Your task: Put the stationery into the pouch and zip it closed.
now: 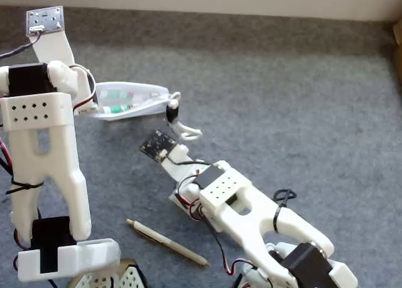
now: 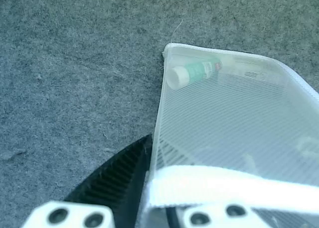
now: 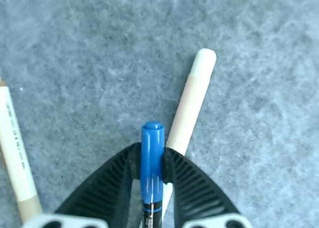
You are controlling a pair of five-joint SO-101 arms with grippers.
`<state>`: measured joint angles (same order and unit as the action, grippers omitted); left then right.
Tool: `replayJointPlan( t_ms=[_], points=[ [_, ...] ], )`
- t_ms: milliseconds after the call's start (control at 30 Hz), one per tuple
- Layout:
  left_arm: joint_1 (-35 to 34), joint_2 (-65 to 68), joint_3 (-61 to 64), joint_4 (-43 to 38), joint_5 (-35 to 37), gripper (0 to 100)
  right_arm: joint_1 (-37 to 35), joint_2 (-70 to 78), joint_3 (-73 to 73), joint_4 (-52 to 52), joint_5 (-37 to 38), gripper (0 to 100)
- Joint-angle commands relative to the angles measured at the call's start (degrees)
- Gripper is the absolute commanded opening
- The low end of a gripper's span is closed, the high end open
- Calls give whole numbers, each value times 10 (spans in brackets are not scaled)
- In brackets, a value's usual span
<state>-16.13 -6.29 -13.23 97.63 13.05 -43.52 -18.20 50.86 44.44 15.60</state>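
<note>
While the left tool pinches one end of the mesh pouch with a green tube inside, the right tool is clamped tight on a blue marker above a beige pen on the carpet.

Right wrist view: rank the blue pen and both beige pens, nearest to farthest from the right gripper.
1. Blue pen, in the right gripper.
2. White-tipped beige pen, on carpet just beneath.
3. Other beige pen, farther aside on carpet.
</note>
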Motion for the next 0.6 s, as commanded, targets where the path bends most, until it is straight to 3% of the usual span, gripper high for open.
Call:
replayJointPlan(
  t_ms=[0, 567],
  points=[
    [-13, -6, -4, -5, 4, 5, 9, -69, -23, 10, 5, 3],
    [-12, -3, -3, -7, 4, 5, 6, -258, -13, 104, 3, 3]
  ],
)
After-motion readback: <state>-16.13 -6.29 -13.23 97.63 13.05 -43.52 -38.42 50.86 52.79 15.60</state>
